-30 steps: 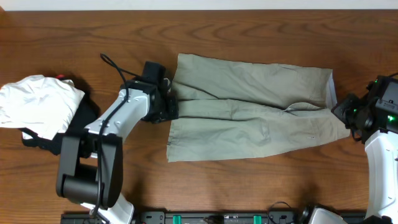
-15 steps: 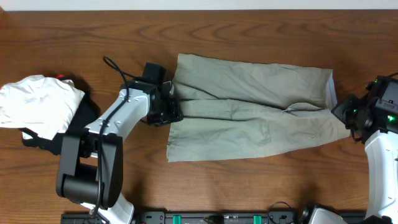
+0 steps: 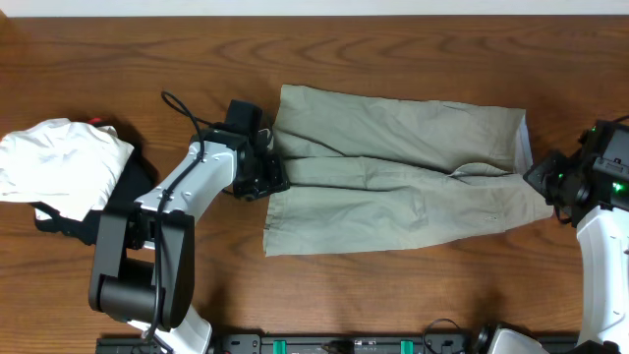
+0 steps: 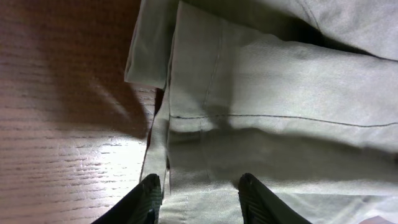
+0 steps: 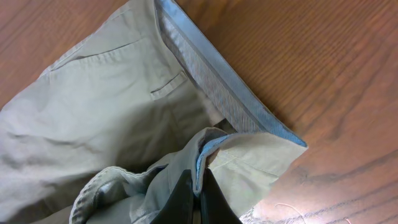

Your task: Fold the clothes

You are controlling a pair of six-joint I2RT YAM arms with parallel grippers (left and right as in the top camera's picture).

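Compared with one second ago, your left gripper (image 3: 276,177) has moved a little to the right, onto the left hem of the shorts (image 3: 393,177). The shorts lie as before, flat in the middle of the brown wooden table (image 3: 393,49), legs pointing left. A white garment (image 3: 59,162) and a black garment (image 3: 128,192) lie at the left edge. The left arm reaches up from the lower left. Its fingers (image 4: 149,199) stand half apart, hem flat between them. The right gripper (image 5: 196,193), at the right edge, pinches the waistband.

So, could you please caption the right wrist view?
Right gripper pinches the shorts at the waistband, wooden table beneath.
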